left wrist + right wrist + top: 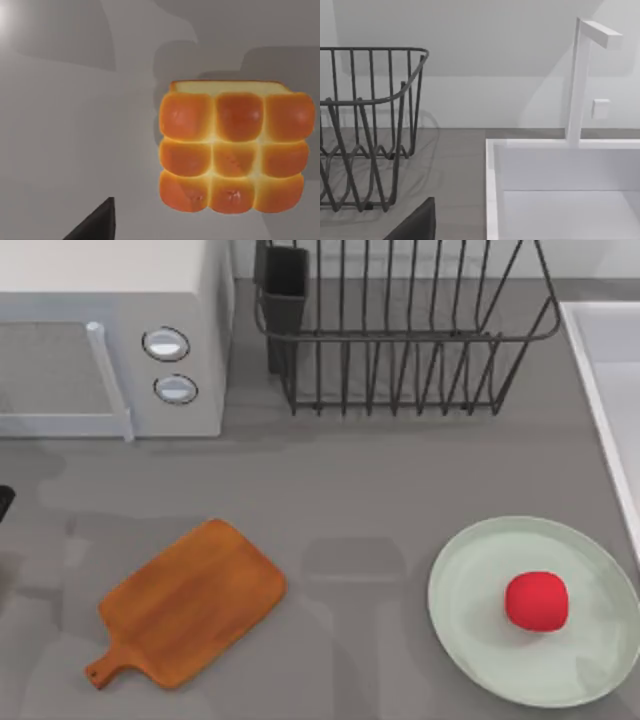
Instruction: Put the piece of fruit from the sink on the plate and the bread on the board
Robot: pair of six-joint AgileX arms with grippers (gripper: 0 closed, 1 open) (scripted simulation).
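Bread (231,152): I see it close under my left wrist camera, lying on the grey table (75,125).
Fruit (537,601): on the plate (470,580).
Board (190,602): bare, table's left.
Sink (492,200): right edge.
Hands: open or closed, I cannot tell.

Fruit on the plate, board apart at the left

The piece of fruit (537,601) sat on the plate (470,580) at the table's (380,480) right, with the sink (600,370) along the right edge behind it. The board (190,602) lay well apart at the left, before the microwave (110,335). The dish rack (400,325) stood behind, between microwave and sink. The bread (232,152) lay on the table.
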